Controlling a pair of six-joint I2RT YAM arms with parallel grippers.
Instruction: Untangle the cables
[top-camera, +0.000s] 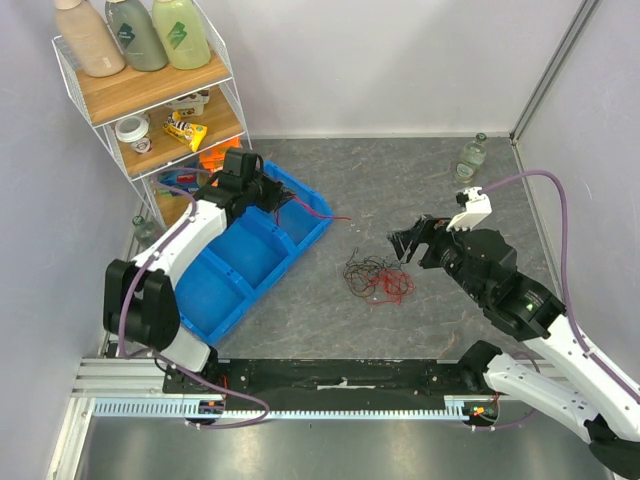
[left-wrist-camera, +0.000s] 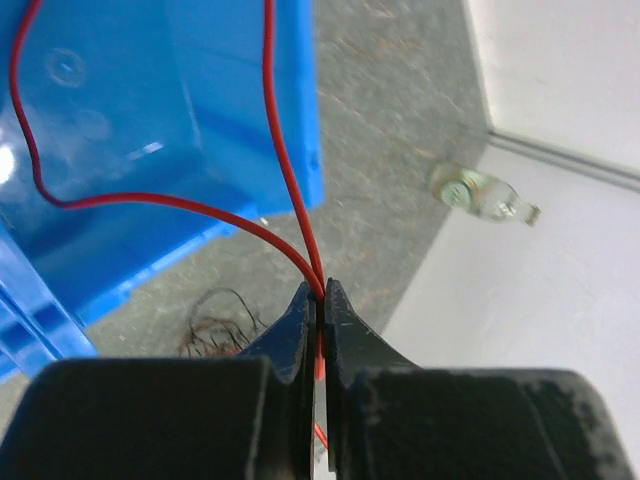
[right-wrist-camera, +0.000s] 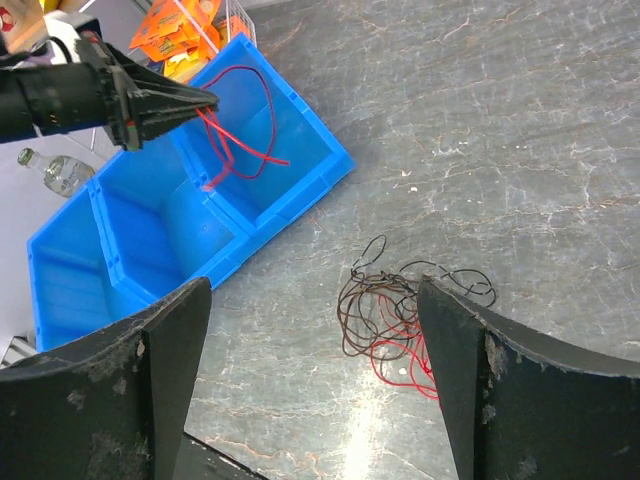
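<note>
Left gripper (left-wrist-camera: 322, 292) sits over the blue bin (left-wrist-camera: 200, 120), jaws pressed together on a red cable (left-wrist-camera: 150, 203) that loops down into it. Right gripper (right-wrist-camera: 312, 300) hangs above the tangle (right-wrist-camera: 385, 320) on the counter (right-wrist-camera: 520, 150), jaws spread wide.

The left gripper (top-camera: 270, 194) hangs over the upper end of the blue bin (top-camera: 225, 290) at left centre. A red wire (top-camera: 325, 213) sticks out from there into the air. A black-and-red tangle (top-camera: 378, 280) lies mid-frame. The right gripper (top-camera: 404, 244) is just up and right of it, fingers spread.
</note>
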